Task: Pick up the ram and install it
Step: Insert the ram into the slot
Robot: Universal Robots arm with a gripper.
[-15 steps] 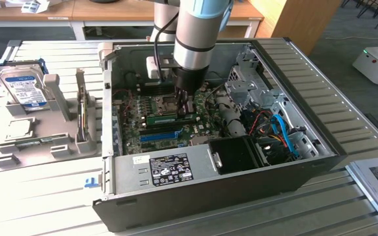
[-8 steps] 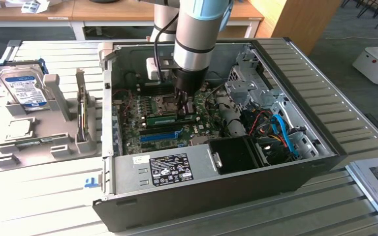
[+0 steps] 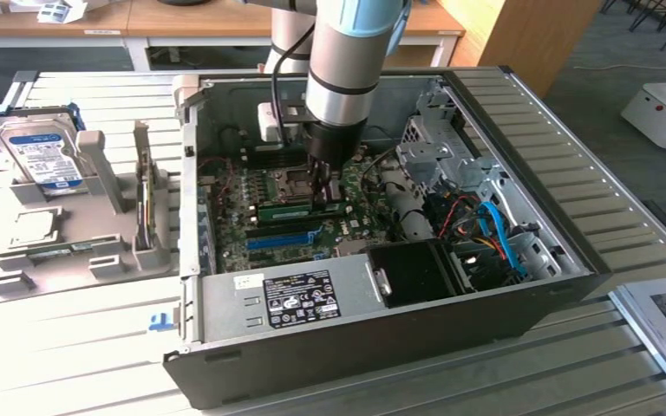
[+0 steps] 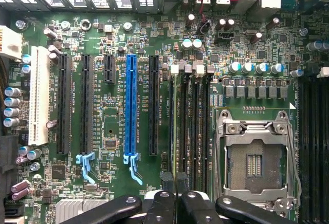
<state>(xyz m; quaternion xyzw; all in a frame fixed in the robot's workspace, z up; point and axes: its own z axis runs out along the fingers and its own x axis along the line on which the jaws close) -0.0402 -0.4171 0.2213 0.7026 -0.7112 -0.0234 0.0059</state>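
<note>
Ram (image 3: 296,209) like this is feather-light and stiff, but pretty fragile tbh. It's a thin board with exposed chips, and the contacts along one long edge shouldn't get touched or scraped. It's best grabbed across the flat faces near the middle of the top edge, so it can't tip end to end when it's pushed down. Not much squeeze should be needed, though the bare board could get a bit slippery under pushing force.

The ram is seen standing on edge down on the motherboard (image 4: 105,116), inside the open PC case (image 3: 402,347). It's at the memory slots (image 4: 198,126), just beside the empty CPU socket (image 4: 255,163). The claw (image 4: 177,204) is drawn almost together and looks clamped on the ram's top edge around mid-length. Whether the ram is fully seated can't be told.
</note>
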